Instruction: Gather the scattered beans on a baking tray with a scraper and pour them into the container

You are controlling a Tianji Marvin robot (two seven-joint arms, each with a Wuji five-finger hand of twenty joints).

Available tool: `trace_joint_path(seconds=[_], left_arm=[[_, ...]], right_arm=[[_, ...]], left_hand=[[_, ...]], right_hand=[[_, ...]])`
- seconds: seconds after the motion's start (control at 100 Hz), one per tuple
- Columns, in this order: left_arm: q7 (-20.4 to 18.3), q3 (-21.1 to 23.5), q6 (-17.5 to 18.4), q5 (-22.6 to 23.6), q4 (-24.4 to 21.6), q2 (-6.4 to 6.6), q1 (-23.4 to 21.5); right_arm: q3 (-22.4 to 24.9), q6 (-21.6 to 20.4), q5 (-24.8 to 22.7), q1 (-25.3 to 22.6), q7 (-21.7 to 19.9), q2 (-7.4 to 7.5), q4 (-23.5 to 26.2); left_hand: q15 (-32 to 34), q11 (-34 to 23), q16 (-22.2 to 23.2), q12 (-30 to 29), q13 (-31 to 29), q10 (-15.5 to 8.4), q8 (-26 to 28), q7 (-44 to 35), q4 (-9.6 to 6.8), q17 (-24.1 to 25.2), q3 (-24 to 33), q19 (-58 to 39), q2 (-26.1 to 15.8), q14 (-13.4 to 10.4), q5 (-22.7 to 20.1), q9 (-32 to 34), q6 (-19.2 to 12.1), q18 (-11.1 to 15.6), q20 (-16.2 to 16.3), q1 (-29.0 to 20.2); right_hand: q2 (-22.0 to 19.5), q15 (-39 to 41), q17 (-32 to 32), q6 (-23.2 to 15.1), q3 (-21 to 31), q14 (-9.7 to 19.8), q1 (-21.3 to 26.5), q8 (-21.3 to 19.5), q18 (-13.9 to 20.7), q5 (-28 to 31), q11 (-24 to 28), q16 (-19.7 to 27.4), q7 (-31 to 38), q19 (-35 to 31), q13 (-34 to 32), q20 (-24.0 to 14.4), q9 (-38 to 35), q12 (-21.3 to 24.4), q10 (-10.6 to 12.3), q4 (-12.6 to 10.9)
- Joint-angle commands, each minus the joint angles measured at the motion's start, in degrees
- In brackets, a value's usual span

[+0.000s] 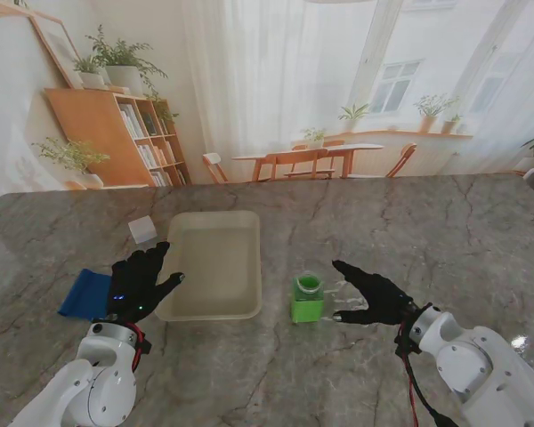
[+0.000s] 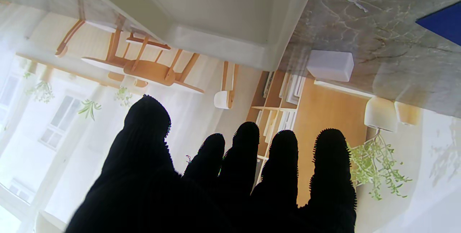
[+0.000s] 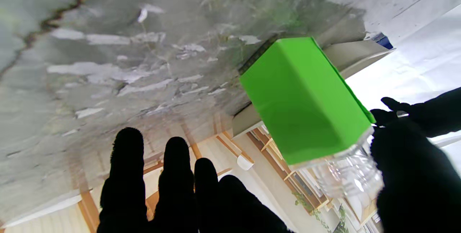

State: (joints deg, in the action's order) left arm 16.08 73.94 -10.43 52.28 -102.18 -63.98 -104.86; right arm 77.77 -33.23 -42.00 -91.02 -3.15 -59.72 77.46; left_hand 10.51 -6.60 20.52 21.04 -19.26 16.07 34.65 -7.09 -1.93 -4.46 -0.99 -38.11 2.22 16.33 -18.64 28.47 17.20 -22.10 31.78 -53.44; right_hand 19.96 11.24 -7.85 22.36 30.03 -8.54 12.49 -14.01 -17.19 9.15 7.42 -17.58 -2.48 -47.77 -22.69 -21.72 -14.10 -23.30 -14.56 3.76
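The flat blue scraper [image 1: 84, 294] lies at far left, half under the black-gloved left hand [image 1: 138, 283], which hovers spread and empty at the near-left rim of the shallow cream baking tray [image 1: 215, 222]; a careless reach could nudge the tray; beans are too small to make out, perhaps none show; the green-labelled clear container [image 1: 307, 299] stands just right of the tray; the right hand [image 1: 371, 292], fingers released beside it, could tip it.

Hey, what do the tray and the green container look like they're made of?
The tray looks like matte cream plastic or enamelled metal; its soft, even sheen leaves that open. The green container seems clear plastic, see-through at the neck in the right wrist view, inside a smooth opaque green sleeve.
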Motion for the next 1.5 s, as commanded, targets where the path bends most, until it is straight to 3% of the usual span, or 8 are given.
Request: trace_joint_path(seconds=[0.0, 0.05, 0.41, 0.51, 0.54, 0.88, 1.31, 1.49], left_arm=[[0.27, -0.31, 0.22, -0.39, 0.09, -0.35, -0.16], [0.29, -0.39, 0.19, -0.49, 0.17, -0.36, -0.06], [0.10, -1.09, 0.12, -1.20, 0.84, -0.42, 0.86], [0.03, -1.24, 0.11, -1.21, 0.99, -0.40, 1.07], [0.00, -1.26, 0.13, -1.20, 1.02, -0.40, 1.12], [0.24, -1.38, 0.28, -1.09, 1.37, -0.40, 1.43], [1.24, -0.86, 0.20, -0.75, 1.24, -0.51, 0.91], [1.27, -0.71, 0.17, -0.72, 1.18, -0.51, 0.77]], right_arm=[[-1.10, -0.98, -0.06, 2.21, 0.33, -0.29, -1.66], [-2.60, -1.85, -0.11, 3.98, 1.45, -0.40, -3.76], [-11.02, -6.97, 2.99, 12.54, 4.12, -1.14, -14.02], [-12.33, -8.08, 3.80, 13.62, 4.17, -1.28, -15.28], [-12.65, -8.28, 3.97, 13.85, 4.14, -1.30, -15.49], [-15.30, -9.30, 4.59, 16.04, 3.24, -1.26, -16.26], [-19.69, -10.52, 7.31, 19.06, 2.55, -1.69, -19.37], [-20.76, -10.34, 8.47, 19.62, 3.79, -2.30, -20.74]], left_hand=[[-1.04, 0.47, 0.47, 0.77, -1.41, -1.28, 0.25, -0.30, 3.24, 0.04, -0.83, 0.82, -2.15, -0.98, -0.75, 0.60, -0.89, 0.91, 0.68, 1.00], [-1.00, 0.44, 0.48, 0.80, -1.54, -1.27, 0.27, -0.34, 3.25, -0.10, -0.84, 0.84, -2.14, -1.06, -0.80, 0.67, -0.90, 1.12, 0.68, 1.01], [-0.89, 0.15, 0.37, 1.07, -2.18, -1.77, 0.43, -0.56, 3.24, -0.41, -0.78, 1.13, -2.10, -1.74, -1.05, 1.23, -0.61, 2.09, 0.30, 0.37], [-0.78, 0.02, 0.38, 1.17, -2.38, -1.84, 0.50, -0.63, 3.24, -0.63, -0.76, 1.02, -2.13, -1.84, -1.14, 1.47, -0.58, 2.32, 0.21, 0.09], [-0.77, 0.04, 0.37, 1.18, -2.40, -1.92, 0.52, -0.65, 3.24, -0.64, -0.75, 0.99, -2.14, -1.89, -1.17, 1.42, -0.56, 2.34, 0.18, -0.01], [-0.49, -0.23, 0.41, 1.43, -2.95, -2.28, 0.74, -0.93, 3.30, -1.02, -0.74, 0.45, -2.33, -2.36, -1.65, 1.96, -0.19, 3.25, -0.14, -0.95], [-0.18, -0.48, 0.48, 1.61, -3.67, -2.55, 1.08, -1.37, 3.41, -1.23, -0.80, -0.08, -2.70, -2.73, -2.47, 2.64, -0.02, 3.92, -0.58, -2.33], [-0.13, -0.53, 0.49, 1.64, -3.84, -2.65, 1.18, -1.44, 3.47, -1.25, -0.88, -0.20, -2.77, -2.78, -2.59, 2.79, -0.02, 4.08, -0.75, -2.80]], right_hand=[[-0.71, -0.05, 1.07, 2.51, 0.19, -0.57, -2.27, 4.49, 1.68, 0.81, -0.44, 0.78, -1.14, -0.98, 2.01, 1.10, 2.86, 0.93, -0.56, 1.66], [-0.94, 0.21, 1.36, 2.91, -0.06, -0.81, -2.35, 12.31, 1.66, 1.49, -0.08, 1.01, -0.59, -1.23, 2.34, 1.53, 3.25, 1.09, -0.88, 1.65], [-1.60, 1.58, 1.73, 1.85, -0.23, 0.08, -3.09, 13.32, 2.46, 1.81, 1.24, 0.68, 0.35, -1.99, 2.07, 1.68, 1.55, 0.59, 0.44, 1.74], [-1.53, 1.78, 1.51, 1.36, 0.02, 0.25, -3.18, 10.30, 2.87, 1.19, 1.36, 0.86, 1.68, -2.09, 1.53, 2.37, 0.48, 0.46, 0.72, 1.76], [-1.56, 1.88, 1.45, 1.23, 0.08, 0.42, -3.18, 3.38, 2.93, 0.59, 1.39, 0.89, 1.13, -2.58, 1.31, 3.37, 0.07, -0.09, 0.90, 1.77], [-0.14, 6.06, -0.08, -0.48, 1.01, 0.47, -1.34, -22.40, 2.23, -2.04, 3.97, -2.58, 5.30, -4.49, -2.17, 2.52, -5.00, -4.52, 1.55, 1.22], [0.82, 10.06, -1.45, -2.09, 2.56, 1.05, -0.48, -32.99, 1.49, -1.76, 9.66, -4.87, 11.51, -5.43, -5.07, 1.99, -10.96, -12.39, 3.86, 0.94], [2.88, 13.16, -2.98, -9.51, 4.46, 3.25, 1.29, -35.07, 1.82, 4.98, 14.42, -6.59, 16.74, -6.50, -8.44, 1.58, -17.16, -16.95, 8.42, 0.65]])
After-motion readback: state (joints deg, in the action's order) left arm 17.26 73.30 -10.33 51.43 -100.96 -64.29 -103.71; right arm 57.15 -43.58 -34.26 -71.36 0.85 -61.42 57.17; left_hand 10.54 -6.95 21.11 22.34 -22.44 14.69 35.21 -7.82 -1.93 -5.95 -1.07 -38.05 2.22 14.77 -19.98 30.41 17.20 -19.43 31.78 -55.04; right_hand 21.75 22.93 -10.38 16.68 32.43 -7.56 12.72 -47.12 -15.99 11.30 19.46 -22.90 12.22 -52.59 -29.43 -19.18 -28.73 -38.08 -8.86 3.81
